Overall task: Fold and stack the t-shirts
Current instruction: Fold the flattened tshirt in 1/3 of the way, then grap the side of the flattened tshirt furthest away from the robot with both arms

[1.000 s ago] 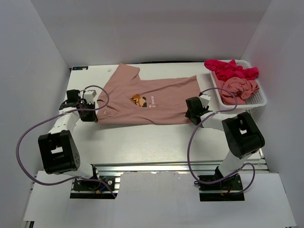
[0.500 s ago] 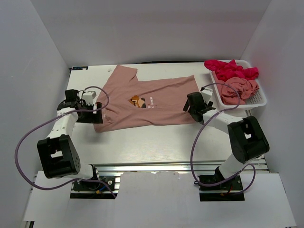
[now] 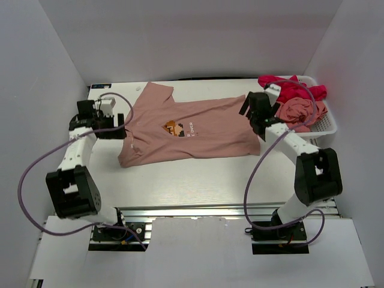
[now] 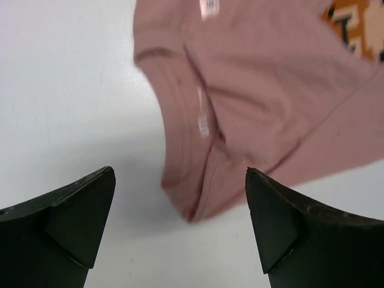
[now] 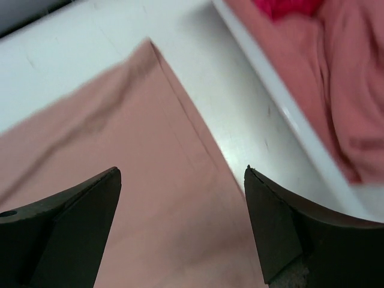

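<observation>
Top view with both wrist views. I see a white mesh basket (image 3: 327, 127) at the table's (image 3: 180, 177) far right corner, just beside the right gripper (image 3: 252, 109). A purple cable (image 3: 313, 105) from the right arm arcs over the basket's contents. A second purple cable (image 3: 27, 174) loops wide of the left arm, over the table's left edge.

Count: three t-shirts, one basket, two arms.
(a) A salmon-pink t-shirt (image 3: 198, 135) lies spread flat across the middle of the table, chest up, with its pixel-art print (image 3: 175, 127) showing. Its collar end lies toward the left gripper (image 3: 119, 125) and its hem toward the right gripper.
(b) A magenta-red t-shirt (image 3: 291, 89) is bunched at the far end of the basket, spilling over the rim.
(c) A second salmon-pink t-shirt (image 3: 300, 111) is crumpled in the basket, nearer to me.

Left gripper: fingers (image 4: 84, 210) spread wide and holding nothing, with the ribbed collar and its label below the gap. Right gripper: fingers (image 5: 84, 210) likewise wide apart and empty, above the hem corner, with the basket wall to one side.

The table is plain white and smooth, with an aluminium rail (image 3: 198, 211) along its near edge. White walls (image 3: 192, 36) close in the left, far and right sides.
</observation>
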